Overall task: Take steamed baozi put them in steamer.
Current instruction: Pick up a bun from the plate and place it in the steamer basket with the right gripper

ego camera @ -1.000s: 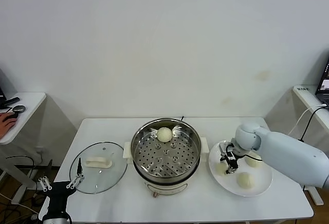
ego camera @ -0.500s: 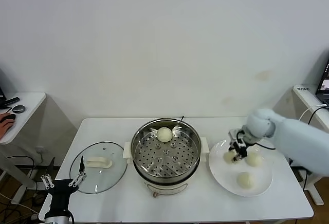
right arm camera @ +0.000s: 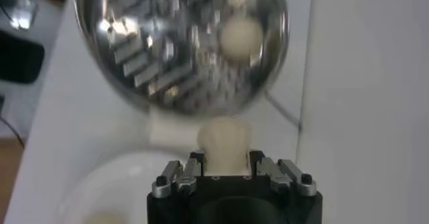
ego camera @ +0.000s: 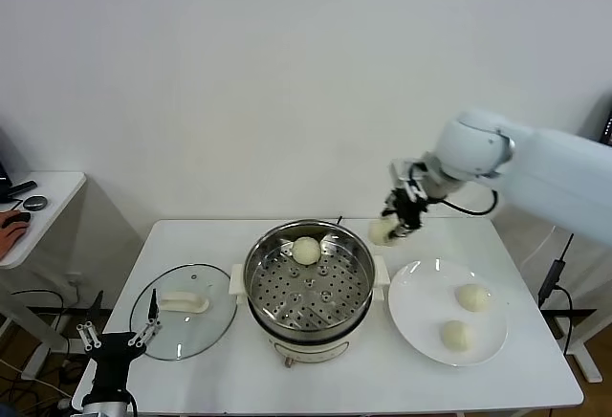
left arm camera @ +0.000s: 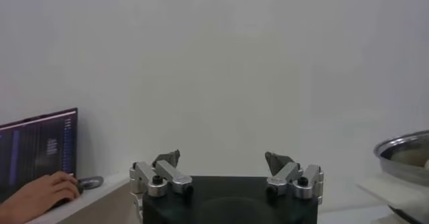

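My right gripper is shut on a cream-white baozi and holds it in the air just right of the steamer's rim. In the right wrist view the baozi sits between the fingers, with the steamer beyond. One baozi lies on the perforated tray at the back of the steamer. Two more baozi lie on the white plate. My left gripper is open and idle at the table's front left corner.
A round glass lid with a white handle lies left of the steamer. A side desk with a person's hand stands at the far left. A cable hangs at the right.
My right gripper has lifted one baozi off the plate and carried it up and left towards the steamer. Two baozi stay on the plate. The left arm has barely moved.
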